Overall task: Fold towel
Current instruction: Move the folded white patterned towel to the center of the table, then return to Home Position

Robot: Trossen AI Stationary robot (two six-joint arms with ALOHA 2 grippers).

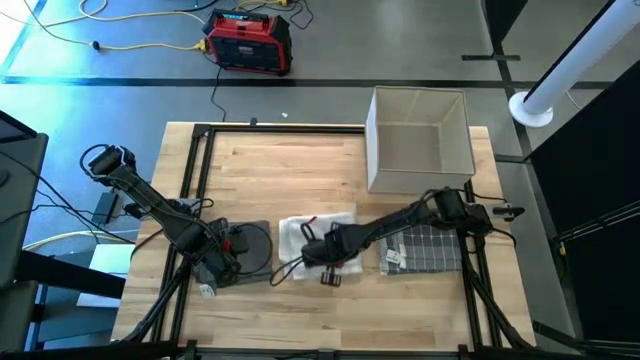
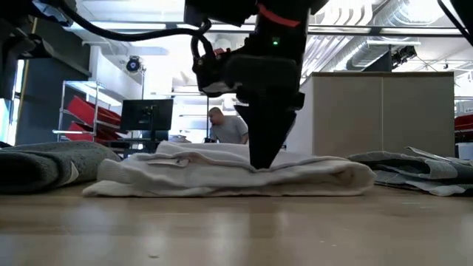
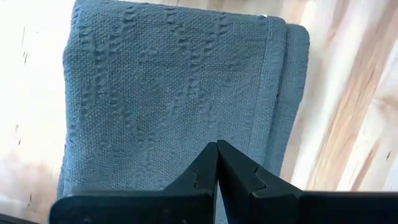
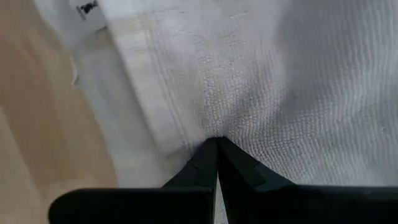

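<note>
My right end effector stood nearest, at the centre of the low view, its fingers pressed together and their tips dug into the top of the white towel. In my right wrist view those closed tips sat in a small pucker of terry cloth, so I judged I was either pinching a little of the top layer or simply pressing it flat; I could not tell which. The white towel lay bunched and partly folded on the tabletop, lower centre of the high view, with my right end effector on its lower right part. I took that hold as meant to steady or gather the cloth for a further fold.

To the left in the high view, my left end effector hovered above the grey towel, fingers closed with nothing visibly caught between them. In the left wrist view the grey towel lay as a neat rectangle with one doubled edge, which looked like a finished fold parked aside.

To the right of the white towel lay a checked cloth, flat and apart from both end effectors. Farther up the frame stood an open white box, probably for finished towels. Beyond the tabletop, in the low view, a person sat by a monitor.
</note>
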